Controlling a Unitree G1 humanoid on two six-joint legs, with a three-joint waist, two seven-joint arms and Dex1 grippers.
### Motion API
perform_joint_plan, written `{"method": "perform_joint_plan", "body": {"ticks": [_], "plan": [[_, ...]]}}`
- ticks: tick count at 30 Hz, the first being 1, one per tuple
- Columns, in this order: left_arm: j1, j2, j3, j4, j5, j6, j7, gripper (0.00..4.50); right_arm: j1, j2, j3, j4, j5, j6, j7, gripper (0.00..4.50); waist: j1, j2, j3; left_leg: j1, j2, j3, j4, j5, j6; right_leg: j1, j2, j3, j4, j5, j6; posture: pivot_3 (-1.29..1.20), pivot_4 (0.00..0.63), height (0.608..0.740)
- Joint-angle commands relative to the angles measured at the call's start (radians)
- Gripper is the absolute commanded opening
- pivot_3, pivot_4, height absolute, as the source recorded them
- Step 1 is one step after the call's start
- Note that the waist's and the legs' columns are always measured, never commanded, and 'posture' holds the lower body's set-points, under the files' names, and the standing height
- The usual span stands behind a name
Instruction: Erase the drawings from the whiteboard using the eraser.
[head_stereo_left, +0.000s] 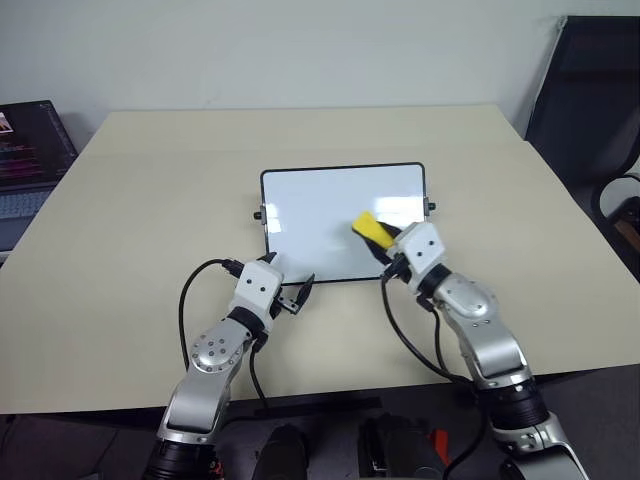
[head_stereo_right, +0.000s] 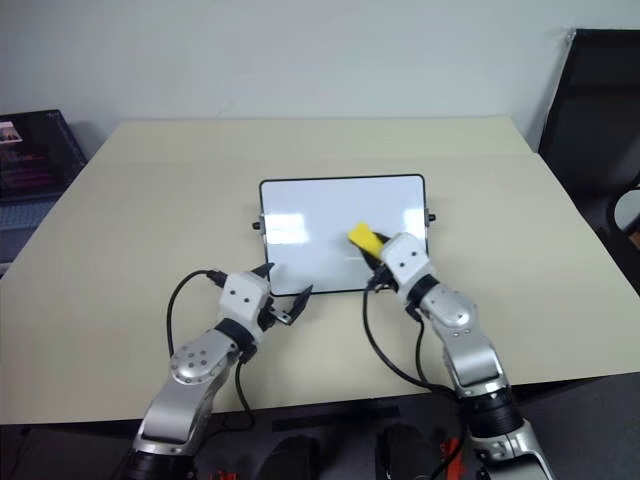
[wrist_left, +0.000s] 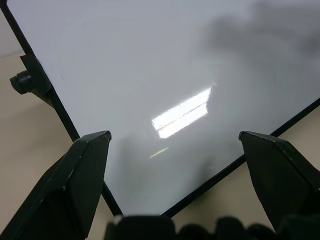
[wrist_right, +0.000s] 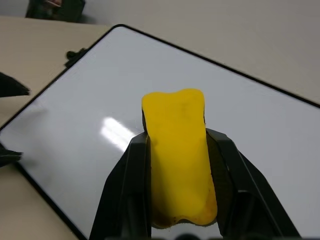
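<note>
The right pincer (head_stereo_left: 383, 243) pinches the eraser (head_stereo_left: 371, 229) over the whiteboard (head_stereo_left: 320, 205); press its dark face flat while the spread left pincer (head_stereo_left: 290, 287) steadies the near corner

Both arms reach forward over the tabletop (head_stereo_left: 120, 220) toward the whiteboard (head_stereo_left: 320, 205). The left gripper (head_stereo_left: 297, 294) sits at the whiteboard's near left corner, roughly level, its two black fingers (wrist_left: 82, 172) spread wide apart, one on each side of that corner, nothing between them. The right gripper (head_stereo_left: 385, 243) is over the whiteboard's near right part, angled toward its middle, with its fingers (wrist_right: 127, 185) clamped on the sides of the eraser (wrist_right: 177, 150), whose yellow end sticks out past the fingertips.
</note>
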Motion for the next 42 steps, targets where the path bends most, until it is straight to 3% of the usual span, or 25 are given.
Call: {"method": "perform_joint_plan", "body": {"ticks": [1,7,11,19,30,42], "plan": [[-0.023,-0.007,0.020,-0.021,-0.016,-0.032,0.001,4.50,0.011,-0.012,-0.036,-0.051,0.011,0.023,-0.026,1.18,0.000,0.000,0.000,0.000,0.000,0.000,0.000,0.000,0.000,0.000,0.000,0.000,0.000,0.000,0.000,0.00,0.150,0.740],[-0.047,-0.014,0.002,0.000,-0.021,-0.040,-0.006,4.50,0.005,-0.019,-0.033,-0.042,-0.005,0.037,-0.043,1.18,-0.002,0.000,0.000,0.000,0.000,0.000,-0.001,0.000,0.000,0.000,0.000,0.000,0.000,0.000,0.000,0.00,0.150,0.740],[-0.090,-0.027,-0.011,-0.001,-0.078,-0.040,-0.066,4.50,0.015,-0.052,-0.101,-0.076,-0.005,0.100,-0.079,1.18,0.001,0.000,0.000,0.000,0.000,0.000,0.000,0.000,0.000,0.000,0.000,0.000,0.000,0.000,0.000,0.00,0.150,0.740],[-0.191,-0.003,-0.086,0.039,-0.208,-0.076,-0.331,4.50,0.133,-0.145,-0.282,-0.176,0.037,0.220,-0.103,1.18,0.002,0.000,0.000,-0.001,-0.001,0.000,-0.001,0.000,0.000,0.000,0.000,0.000,-0.001,0.000,0.000,0.00,0.150,0.740],[-0.246,0.021,-0.172,0.171,-0.258,-0.126,-0.592,4.50,0.178,-0.178,-0.348,-0.148,0.076,0.363,-0.127,1.18,-0.007,0.000,0.001,0.000,-0.001,0.001,0.000,0.000,0.000,0.001,0.000,0.001,0.001,-0.004,-0.006,0.00,0.150,0.740],[-0.263,0.030,-0.167,0.200,-0.235,-0.146,-0.619,4.50,0.102,-0.147,-0.395,0.004,0.196,0.454,-0.144,1.18,-0.004,0.001,0.001,-0.001,-0.001,0.001,0.000,0.000,0.000,0.001,0.000,0.001,0.000,-0.001,-0.001,0.00,0.150,0.740]]}}
